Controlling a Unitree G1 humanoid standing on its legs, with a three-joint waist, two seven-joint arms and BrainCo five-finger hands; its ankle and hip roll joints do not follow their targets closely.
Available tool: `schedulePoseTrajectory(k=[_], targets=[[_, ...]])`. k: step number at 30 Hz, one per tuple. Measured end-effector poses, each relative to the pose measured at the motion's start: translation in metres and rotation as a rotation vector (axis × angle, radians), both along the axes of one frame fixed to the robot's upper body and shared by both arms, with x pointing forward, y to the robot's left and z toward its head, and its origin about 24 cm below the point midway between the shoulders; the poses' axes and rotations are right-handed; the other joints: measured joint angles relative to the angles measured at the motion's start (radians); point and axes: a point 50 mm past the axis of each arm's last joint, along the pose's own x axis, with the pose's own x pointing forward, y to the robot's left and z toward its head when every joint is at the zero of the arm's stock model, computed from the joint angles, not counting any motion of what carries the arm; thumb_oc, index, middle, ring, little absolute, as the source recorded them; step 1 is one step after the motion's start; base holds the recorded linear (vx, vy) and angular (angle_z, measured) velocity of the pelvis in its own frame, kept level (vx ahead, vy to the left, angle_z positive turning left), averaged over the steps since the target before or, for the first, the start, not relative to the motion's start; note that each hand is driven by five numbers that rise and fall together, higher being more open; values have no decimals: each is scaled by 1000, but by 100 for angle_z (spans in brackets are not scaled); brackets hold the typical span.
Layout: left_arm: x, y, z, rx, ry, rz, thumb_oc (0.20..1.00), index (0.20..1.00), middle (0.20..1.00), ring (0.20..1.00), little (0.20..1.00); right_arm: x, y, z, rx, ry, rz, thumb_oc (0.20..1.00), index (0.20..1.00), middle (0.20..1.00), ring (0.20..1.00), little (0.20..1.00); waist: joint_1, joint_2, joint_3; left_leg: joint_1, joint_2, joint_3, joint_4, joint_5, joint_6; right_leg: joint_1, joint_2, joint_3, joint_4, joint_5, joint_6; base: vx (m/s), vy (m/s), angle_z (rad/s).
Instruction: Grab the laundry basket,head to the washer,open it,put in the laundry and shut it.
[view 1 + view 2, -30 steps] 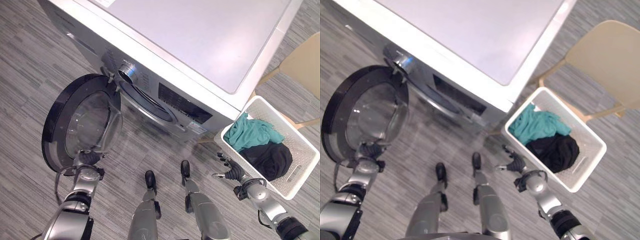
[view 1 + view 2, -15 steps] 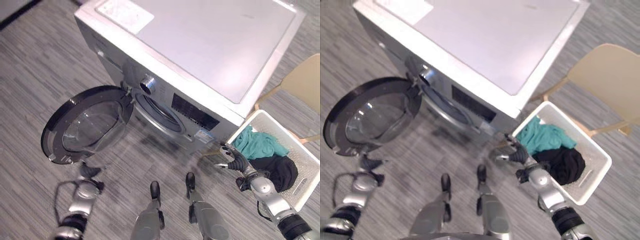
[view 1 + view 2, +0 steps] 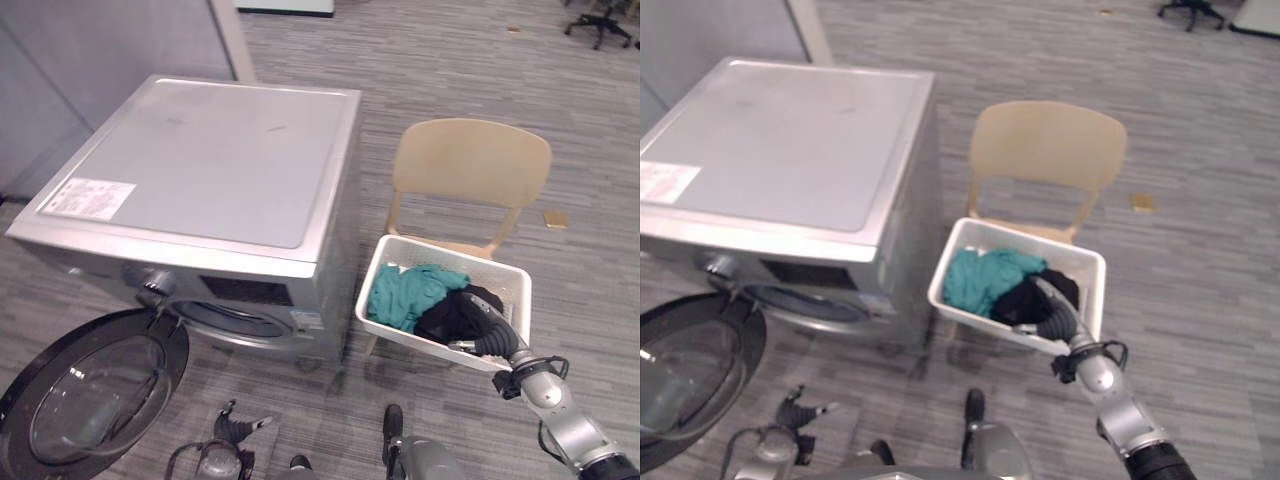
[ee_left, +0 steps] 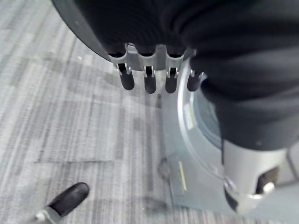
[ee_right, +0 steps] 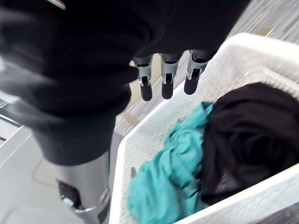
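The white laundry basket (image 3: 398, 333) stands on a chair right of the silver washer (image 3: 210, 170), holding a teal garment (image 3: 405, 295) and a black garment (image 3: 450, 315). My right hand (image 3: 487, 335) reaches over the basket's near rim above the black garment, and its straight fingers (image 5: 163, 84) hold nothing. The washer's round door (image 3: 90, 395) hangs wide open at the lower left, and the drum opening (image 3: 235, 320) shows beside it. My left hand (image 3: 235, 428) hangs low in front of the washer with fingers (image 4: 145, 79) straight and empty.
A beige chair (image 3: 470, 165) stands right under the basket. A grey partition wall (image 3: 100, 50) runs behind the washer. A small tan object (image 3: 556, 218) lies on the floor right of the chair, and a black office chair base (image 3: 600, 20) is far back.
The camera has swung up, so the whole scene has shifted. My right hand has gone from beside the basket to over its near rim. My left hand has moved away from the door.
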Motion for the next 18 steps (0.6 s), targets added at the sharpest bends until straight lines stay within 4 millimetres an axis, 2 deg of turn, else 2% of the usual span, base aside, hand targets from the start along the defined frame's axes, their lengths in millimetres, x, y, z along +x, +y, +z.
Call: schedulePoseTrajectory(k=[1, 2, 3, 5, 6, 8, 9, 10, 15, 16, 18], targets=[[-4, -5, -3, -2, 18, -24, 1000, 1000, 1000, 1000, 1000, 3, -1, 3, -18, -12, 5, 1000, 1000, 1000, 1000, 1000, 13, -2, -2, -25, 0, -25, 51, 4, -1, 20, -12, 21, -16, 1, 0, 100, 11, -122], [-1, -15, -4, -11, 16, -68, 1000, 1000, 1000, 1000, 1000, 11, -1, 12, -49, -53, 13, 1000, 1000, 1000, 1000, 1000, 5, 2, -5, -64, -47, -118, 37, -48, -35, 43, -13, 47, -83, -5, -12, 95, 35, -107], [4, -16, -2, -12, 3, -78, 1000, 1000, 1000, 1000, 1000, 15, 1, 15, -81, -67, 34, 1000, 1000, 1000, 1000, 1000, 4, 4, -6, -83, -68, -139, -12, -54, -33, 48, -12, 53, -110, -1, -6, 106, 61, -100], [11, -17, 0, -11, -18, -81, 1000, 1000, 1000, 1000, 1000, 18, 4, 14, -109, -56, 60, 1000, 1000, 1000, 1000, 1000, 6, 1, -5, -94, -84, -138, -101, -43, -22, 56, -7, 46, -143, 42, 15, 96, 72, -55], [15, -17, 1, -9, -23, -86, 1000, 1000, 1000, 1000, 1000, 17, 6, 9, -152, -40, 84, 1000, 1000, 1000, 1000, 1000, 5, 4, -2, -119, -97, -143, -163, -26, -17, 68, 7, 7, -159, 45, 1, 168, 120, -50], [10, -16, -1, -7, -5, -85, 1000, 1000, 1000, 1000, 1000, 17, 12, 5, -158, -26, 110, 1000, 1000, 1000, 1000, 1000, 18, 6, 0, -144, -116, -154, -200, 1, -21, 70, 18, -20, -160, 34, -4, 113, 91, -54], [7, -16, -3, -6, 6, -87, 1000, 1000, 1000, 1000, 1000, 18, 14, 0, -189, -12, 127, 1000, 1000, 1000, 1000, 1000, 16, 6, 0, -144, -136, -200, -243, 12, -27, 69, 27, -9, -159, 18, -5, 66, 67, -44], [6, -15, -4, -3, 20, -85, 1000, 1000, 1000, 1000, 1000, 19, 14, -3, -213, 1, 134, 1000, 1000, 1000, 1000, 1000, 19, 11, 3, -156, -156, -226, -261, 22, -21, 70, 32, -6, -154, 19, -5, 115, 114, -30], [-6, -12, -9, 3, 61, -73, 1000, 1000, 1000, 1000, 1000, 22, 10, -2, -268, -7, 140, 1000, 1000, 1000, 1000, 1000, 31, 18, 17, -170, -171, -242, -253, 35, 13, 68, 49, -4, -159, 19, -4, 112, 182, -13], [-11, -12, -11, 6, 76, -75, 1000, 1000, 1000, 1000, 1000, 29, 11, 5, -286, -36, 140, 1000, 1000, 1000, 1000, 1000, 31, 31, 26, -156, -176, -244, -256, 39, 30, 60, 47, 4, -154, 19, -4, 57, 164, -8], [-9, -11, -11, 11, 77, -76, 1000, 1000, 1000, 1000, 1000, 35, 9, 10, -319, -54, 144, 1000, 1000, 1000, 1000, 1000, 35, 52, 38, -154, -180, -242, -288, 59, 71, 46, 49, 27, -148, 16, 13, 20, 110, 0]])
